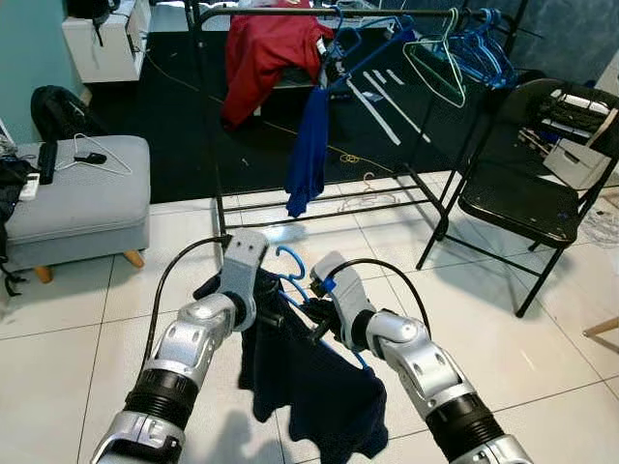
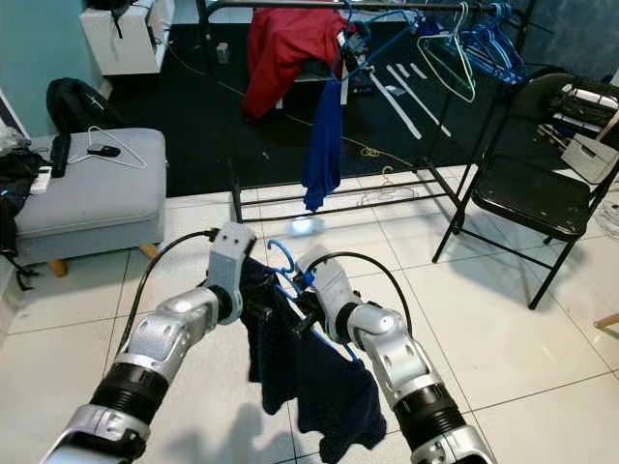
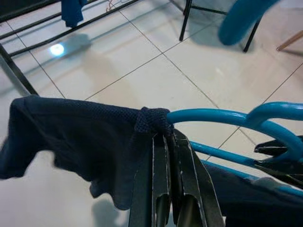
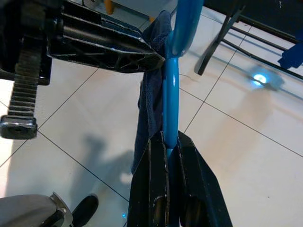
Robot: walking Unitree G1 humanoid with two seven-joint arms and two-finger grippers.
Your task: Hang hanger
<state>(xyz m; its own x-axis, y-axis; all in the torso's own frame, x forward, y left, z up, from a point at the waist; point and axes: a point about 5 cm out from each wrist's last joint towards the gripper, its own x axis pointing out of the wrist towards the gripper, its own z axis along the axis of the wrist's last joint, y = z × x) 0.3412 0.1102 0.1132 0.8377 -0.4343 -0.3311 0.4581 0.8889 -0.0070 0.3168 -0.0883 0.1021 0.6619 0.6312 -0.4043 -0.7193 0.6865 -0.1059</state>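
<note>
Pincers meet over the tiled floor. Left pincer point(image 3: 165, 142) pinches the dark navy cloth garment point(image 3: 80, 142); right pincer point(image 4: 169, 142), just beside it, is clamped on the blue plastic hanger point(image 4: 171, 101).

No legible text, labels, brand marks, numbers or signs in any view.
</note>
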